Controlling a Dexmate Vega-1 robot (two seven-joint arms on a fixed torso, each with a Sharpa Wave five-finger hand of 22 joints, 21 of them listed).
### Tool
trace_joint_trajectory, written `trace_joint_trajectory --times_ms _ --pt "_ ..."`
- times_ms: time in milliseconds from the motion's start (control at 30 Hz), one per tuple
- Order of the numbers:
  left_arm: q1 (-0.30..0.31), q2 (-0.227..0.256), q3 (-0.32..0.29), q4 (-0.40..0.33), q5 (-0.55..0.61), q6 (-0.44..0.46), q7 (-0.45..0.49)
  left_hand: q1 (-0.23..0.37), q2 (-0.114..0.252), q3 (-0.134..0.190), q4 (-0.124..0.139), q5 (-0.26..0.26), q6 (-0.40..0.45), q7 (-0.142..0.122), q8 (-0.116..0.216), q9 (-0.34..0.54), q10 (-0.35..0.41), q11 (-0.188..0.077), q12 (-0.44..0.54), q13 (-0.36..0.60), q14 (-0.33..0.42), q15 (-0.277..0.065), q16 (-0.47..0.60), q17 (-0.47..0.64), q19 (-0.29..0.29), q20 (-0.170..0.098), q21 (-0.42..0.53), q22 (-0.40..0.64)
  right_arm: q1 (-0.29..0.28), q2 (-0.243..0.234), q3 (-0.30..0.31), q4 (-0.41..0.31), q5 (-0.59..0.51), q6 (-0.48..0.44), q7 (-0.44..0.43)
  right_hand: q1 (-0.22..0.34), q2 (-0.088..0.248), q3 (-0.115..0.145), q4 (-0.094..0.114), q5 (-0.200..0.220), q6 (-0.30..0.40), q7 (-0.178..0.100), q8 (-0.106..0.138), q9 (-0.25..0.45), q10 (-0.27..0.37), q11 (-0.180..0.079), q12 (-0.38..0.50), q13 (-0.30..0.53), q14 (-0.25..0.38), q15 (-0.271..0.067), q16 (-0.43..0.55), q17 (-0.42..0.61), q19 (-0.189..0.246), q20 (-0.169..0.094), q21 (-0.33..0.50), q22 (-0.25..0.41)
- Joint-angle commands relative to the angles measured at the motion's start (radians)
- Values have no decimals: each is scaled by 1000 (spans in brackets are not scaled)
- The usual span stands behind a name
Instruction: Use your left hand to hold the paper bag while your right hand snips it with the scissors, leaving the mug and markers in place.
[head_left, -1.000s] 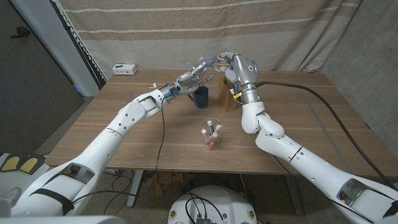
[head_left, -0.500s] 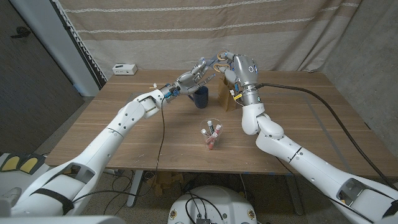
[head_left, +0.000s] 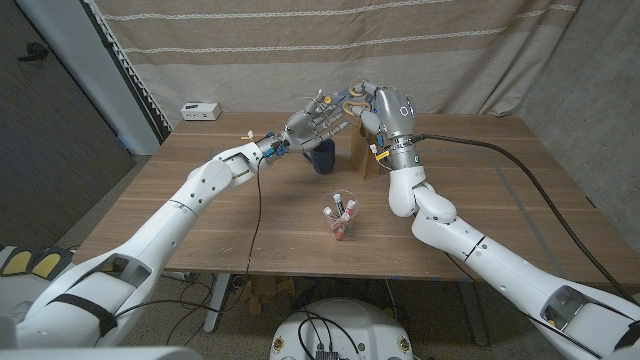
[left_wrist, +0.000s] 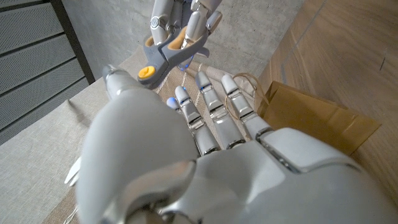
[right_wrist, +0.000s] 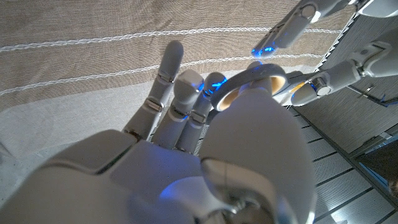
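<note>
A clear cup of markers (head_left: 338, 217) stands nearest on the wooden counter (head_left: 184, 160), with the dark blue mug (head_left: 322, 157) beyond it, just below the left hand's line to the paper bag (head_left: 362, 150). The left hand (head_left: 312, 122) hovers with fingers (left_wrist: 211, 109) spread, holding nothing, just short of the scissors. The right hand (head_left: 372, 105) grips the scissors (left_wrist: 171, 46) above the bag, which looks light, thin and easily crumpled, best pinched at its upper edge.

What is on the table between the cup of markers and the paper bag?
Only bare wooden table lies between the cup of markers and the paper bag, as the head view shows. The dark blue mug stands off to the bag's side.
</note>
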Motion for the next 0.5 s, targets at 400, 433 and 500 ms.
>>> trace_joint_trajectory --times_ms 400,433,500 --pt "-85 19 65 74 104 -18 -213 -124 -59 -6 -10 40 -139 17 8 4 -148 26 7 -1 -188 -127 -1 1 -36 -122 -70 2 -25 12 29 -31 34 -54 9 12 11 -8 1 -1 234 154 90 -11 62 -52 485 151 19 0 -5 18 19 -132 27 -18" --pt "-83 18 63 72 102 -18 -209 -125 -59 -6 -10 40 -139 16 8 4 -147 25 7 -1 -188 -127 -1 1 -36 -122 -70 2 -28 12 31 -32 35 -53 4 13 10 -8 1 -2 235 154 91 -11 62 -52 486 151 19 0 -6 17 19 -132 28 -19" --pt "-81 20 61 66 106 -20 -201 -138 -59 -4 -10 44 -129 26 15 3 -128 19 19 -1 -181 -128 8 2 -11 -133 -67 3 -33 13 36 -39 35 -64 1 13 11 -9 1 -2 234 154 94 -10 62 -52 489 151 21 -1 -8 14 20 -131 30 -21"
